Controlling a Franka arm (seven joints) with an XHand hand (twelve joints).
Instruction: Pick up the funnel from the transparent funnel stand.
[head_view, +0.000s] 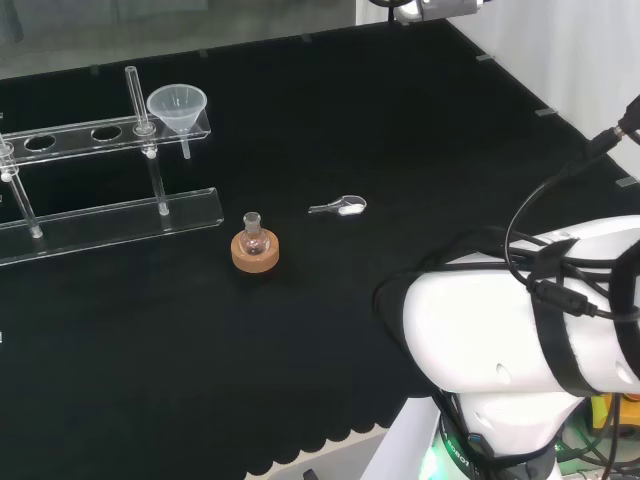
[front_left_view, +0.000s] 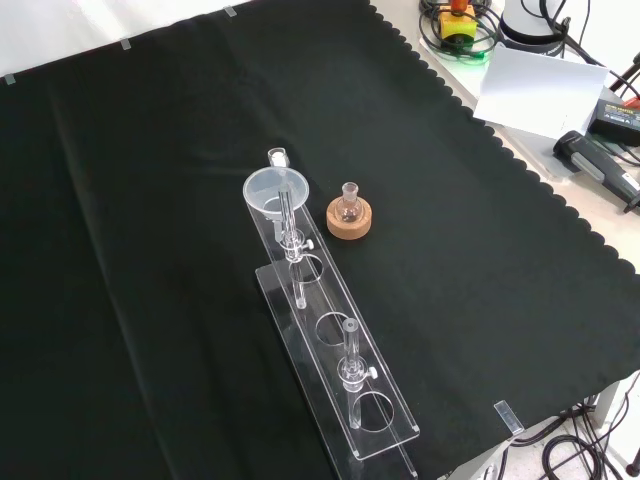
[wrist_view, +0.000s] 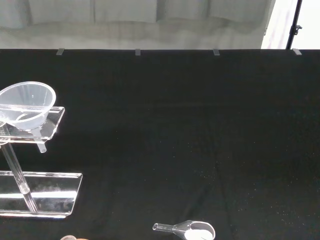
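A clear plastic funnel (head_view: 177, 105) sits upright in the end hole of the transparent funnel stand (head_view: 90, 135), at the stand's right end in the head view. Its stem hangs down through the upper shelf. In the front view the funnel (front_left_view: 272, 190) is at the far end of the stand (front_left_view: 385, 435), which runs toward the camera. The wrist view looks at the funnel (wrist_view: 27, 105) and the stand's shelf (wrist_view: 52, 131) from some distance across the cloth. The stand's other holes are unfilled, and thin clear posts hold up its shelf.
A small round flask on a cork ring (head_view: 255, 247) stands in front of the stand, also seen in the front view (front_left_view: 349, 216). A clear scoop with white powder (head_view: 340, 207) lies to its right. The arm's white link (head_view: 520, 330) fills the lower right.
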